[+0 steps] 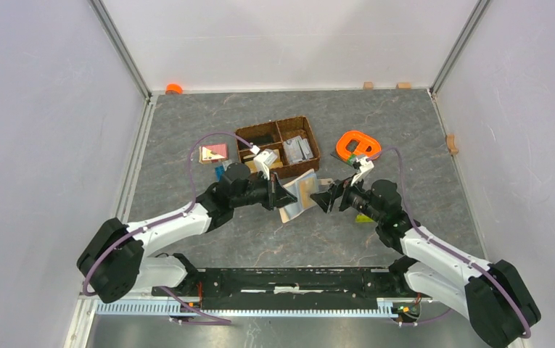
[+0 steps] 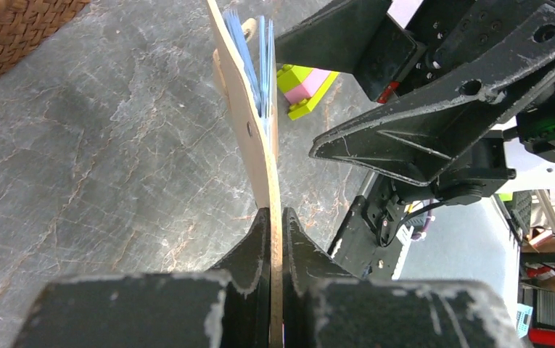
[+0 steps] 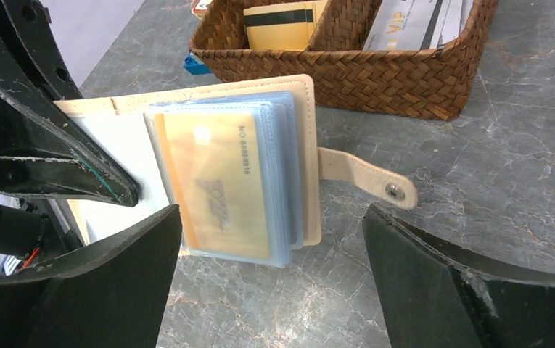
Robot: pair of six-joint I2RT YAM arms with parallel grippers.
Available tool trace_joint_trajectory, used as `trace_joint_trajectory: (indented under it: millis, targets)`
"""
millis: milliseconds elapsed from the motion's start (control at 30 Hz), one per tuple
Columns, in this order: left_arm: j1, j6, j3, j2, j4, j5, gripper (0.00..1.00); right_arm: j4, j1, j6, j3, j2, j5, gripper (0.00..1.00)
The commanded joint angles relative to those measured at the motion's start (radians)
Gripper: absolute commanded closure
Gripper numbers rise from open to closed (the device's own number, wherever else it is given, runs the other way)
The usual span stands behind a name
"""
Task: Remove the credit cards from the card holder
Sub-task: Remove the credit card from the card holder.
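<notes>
The left gripper point(image 2: 275, 217) is clamped tight on the edge of one beige cover of the card holder point(image 3: 309, 145), holding it open over the grey table point(image 3: 477, 181). The right gripper point(image 3: 271, 212) has its jaws spread wide and grips nothing, facing the holder's clear sleeves, whose front one contains a yellow card point(image 3: 216, 188). The snap tab point(image 3: 365, 177) projects unfastened from the cover, and a brown woven basket point(image 3: 376, 80) holding cards sits just behind.

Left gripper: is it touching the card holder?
Touching. The left wrist view shows the left gripper shut on the card holder, on its beige cover, with no gap on either side.
</notes>
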Motion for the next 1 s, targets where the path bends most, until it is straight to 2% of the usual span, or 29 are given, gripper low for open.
trace_joint_trajectory:
  millis: [0, 467, 600, 767, 967]
  targets:
    - [0.002, -0.042, -0.015, -0.041, 0.118, 0.052, 0.98, 0.017, -0.011, -0.015, -0.003, -0.040, 0.002, 0.02]
    - [0.002, -0.085, -0.092, -0.120, 0.332, 0.192, 0.98, 0.208, -0.067, 0.095, -0.055, -0.056, -0.219, 0.02]
    - [0.002, -0.087, -0.119, -0.163, 0.357, 0.177, 0.98, 0.294, -0.090, 0.155, -0.076, -0.049, -0.287, 0.02]
    - [0.004, -0.074, -0.160, -0.260, 0.338, 0.087, 0.98, 0.356, -0.097, 0.194, -0.091, -0.035, -0.326, 0.02]
    - [0.004, -0.090, -0.165, -0.263, 0.369, 0.114, 0.98, 0.614, -0.098, 0.326, -0.129, 0.038, -0.442, 0.02]
